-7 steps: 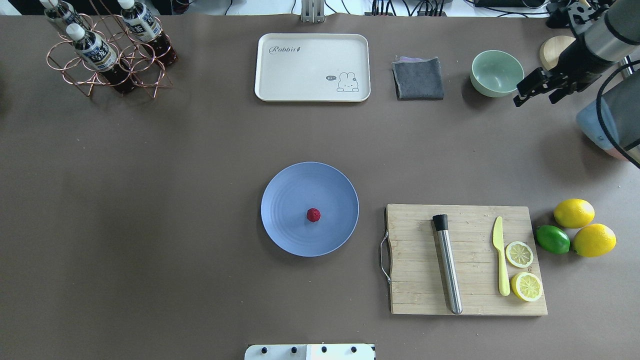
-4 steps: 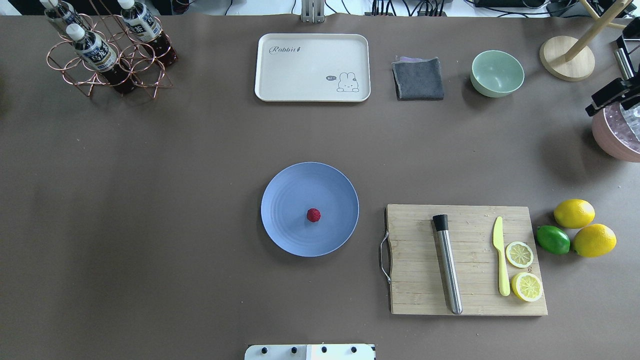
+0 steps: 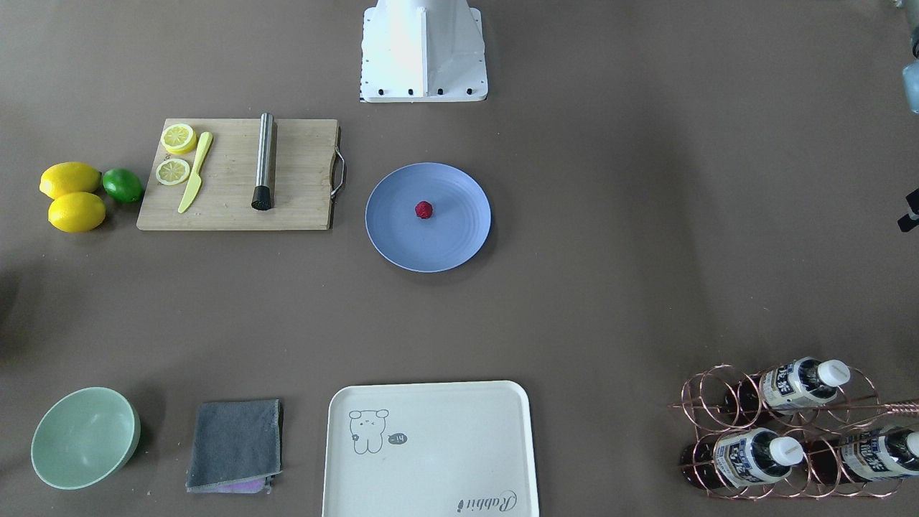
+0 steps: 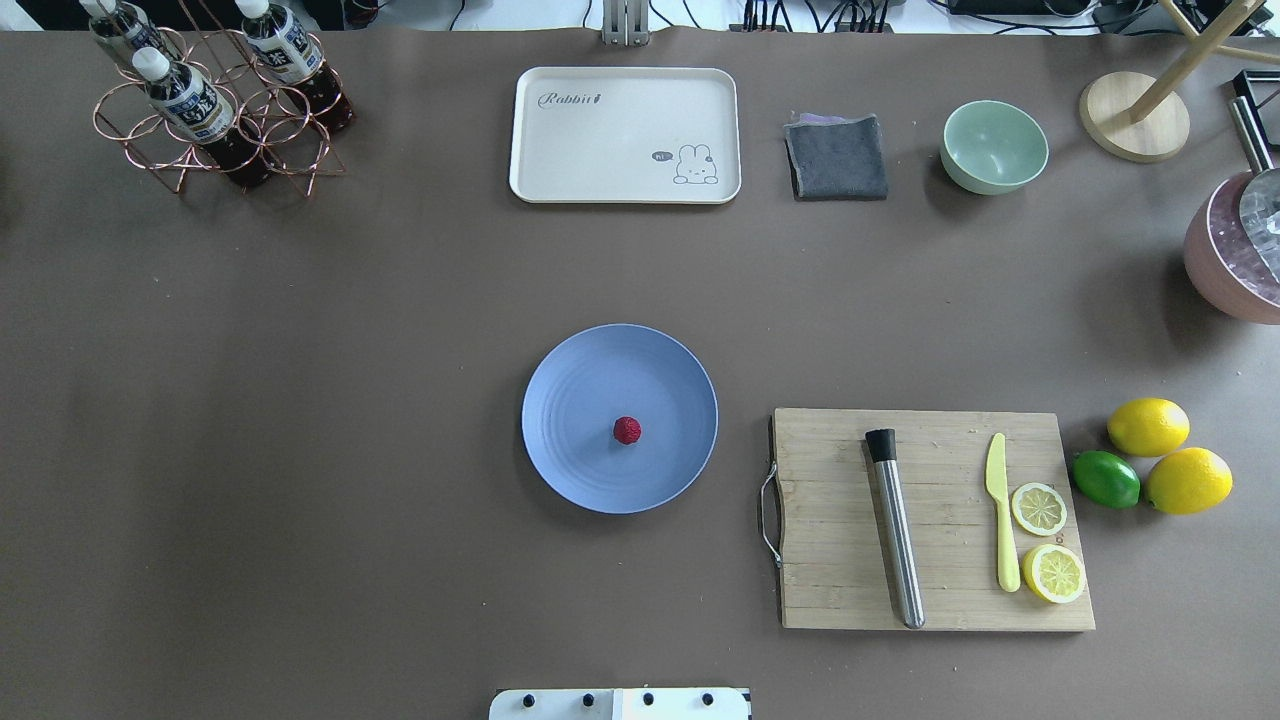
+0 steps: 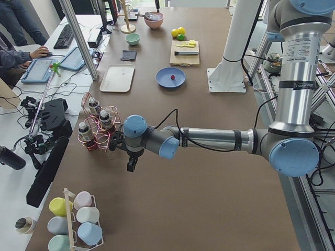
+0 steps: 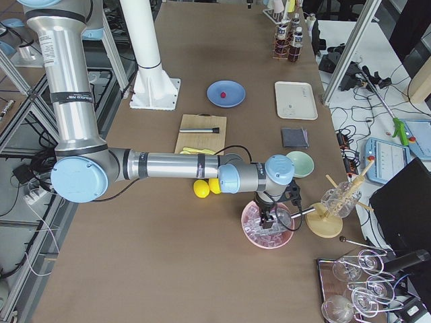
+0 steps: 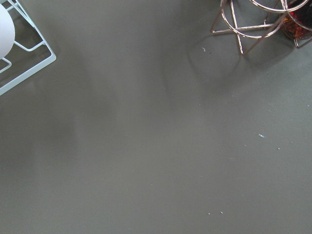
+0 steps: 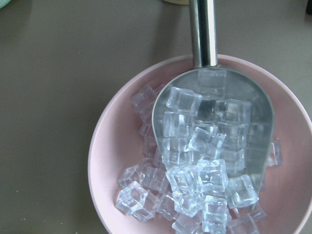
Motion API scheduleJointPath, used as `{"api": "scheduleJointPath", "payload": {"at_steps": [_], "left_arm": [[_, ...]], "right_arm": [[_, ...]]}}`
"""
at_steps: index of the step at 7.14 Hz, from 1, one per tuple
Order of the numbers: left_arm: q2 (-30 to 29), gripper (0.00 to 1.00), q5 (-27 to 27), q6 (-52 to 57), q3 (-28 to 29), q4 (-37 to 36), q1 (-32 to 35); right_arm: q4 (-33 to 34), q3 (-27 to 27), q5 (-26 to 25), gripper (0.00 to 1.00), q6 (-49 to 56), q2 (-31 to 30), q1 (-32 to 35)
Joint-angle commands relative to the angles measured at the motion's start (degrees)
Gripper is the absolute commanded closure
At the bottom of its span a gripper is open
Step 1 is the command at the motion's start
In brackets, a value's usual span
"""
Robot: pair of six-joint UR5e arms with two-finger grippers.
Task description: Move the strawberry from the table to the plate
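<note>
The small dark-red strawberry [image 4: 627,430] lies near the middle of the round blue-grey plate [image 4: 580,400] at the centre of the grey-brown table [image 4: 350,400]; the front-facing view shows the strawberry [image 3: 423,210] there too. Both grippers are far from it. My left gripper [image 5: 130,166] hangs well above bare table at the left end, beside the copper bottle rack. At the opposite end my right gripper [image 6: 267,217] hovers over a pink bowl of ice. Both are open.
A cutting board [image 4: 830,560] with a muddler, a yellow knife and lemon halves lies right of the plate, with lemons [image 4: 1148,426] and a lime beyond. A cream tray [image 4: 620,130], grey cloth [image 4: 837,157], green bowl [image 4: 994,146] and bottle rack [image 4: 215,110] line the far edge.
My right arm has drawn back to the right and left the overhead view, uncovering the wooden stand and the pink bowl. The strawberry and plate have stayed put.
</note>
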State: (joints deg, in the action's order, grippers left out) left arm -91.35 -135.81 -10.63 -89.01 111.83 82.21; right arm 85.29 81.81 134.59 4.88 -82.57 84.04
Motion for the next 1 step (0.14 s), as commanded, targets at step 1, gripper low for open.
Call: {"api": "scheduleJointPath", "payload": {"at_steps": [1], "left_arm": [[-0.1, 0.03, -0.2, 0.0, 0.0, 0.0, 0.1]], "right_arm": [[-0.2, -0.7, -0.6, 0.0, 0.9, -0.1, 0.2]]}}
